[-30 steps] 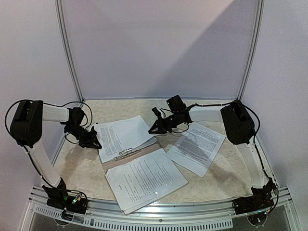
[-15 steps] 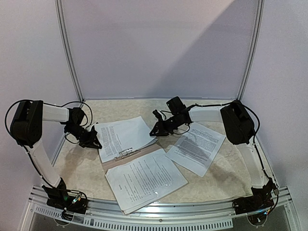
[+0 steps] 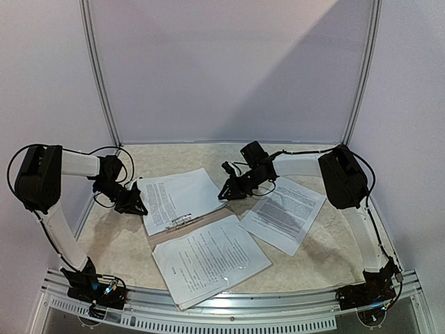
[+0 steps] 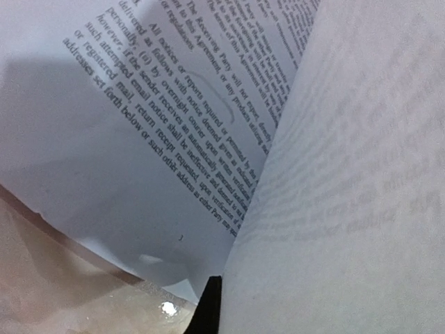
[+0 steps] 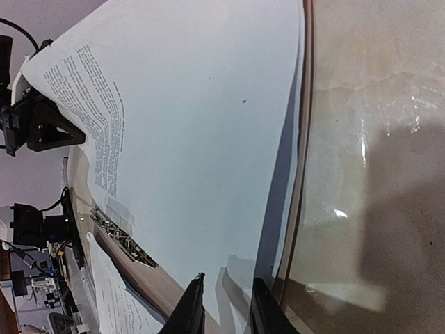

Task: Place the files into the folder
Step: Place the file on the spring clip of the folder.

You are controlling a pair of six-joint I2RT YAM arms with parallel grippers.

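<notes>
**Top external view.** The folder (image 3: 208, 218) lies open mid-table with its clip (image 3: 182, 221) at the spine. One stack of files, the far stack (image 3: 182, 197), rests on its far half. The near stack (image 3: 208, 259) rests on its near half, and the loose sheets (image 3: 284, 212) lie on the table (image 3: 111, 243) to the right, outside the cover. The left gripper (image 3: 132, 202) sits at the far stack's left edge. The right gripper (image 3: 229, 191) sits at its near right corner.

**Left wrist view.** The left gripper is closed, apparently pinching the far stack's edge. A sheet (image 4: 348, 174) rises beside the one dark fingertip (image 4: 208, 306) that shows, and printed pages (image 4: 139, 139) fan out beyond it. Which sheet is actually gripped cannot be made out.

**Right wrist view.** The right gripper (image 5: 226, 309) is partly open, and the far stack's (image 5: 208, 125) corner lies in the gap, unpinched. The folder (image 5: 149, 282) and clip (image 5: 122, 240) show beneath.

**Step in hand (judgement).** The far stack is being squared on its half of the folder. To do it well:
- Keep the left pinch low and steady so the pages do not fan further.
- Align the sheets' edges with the spine and keep them inside the cover's border.
- Fetch the loose sheets afterwards.
</notes>
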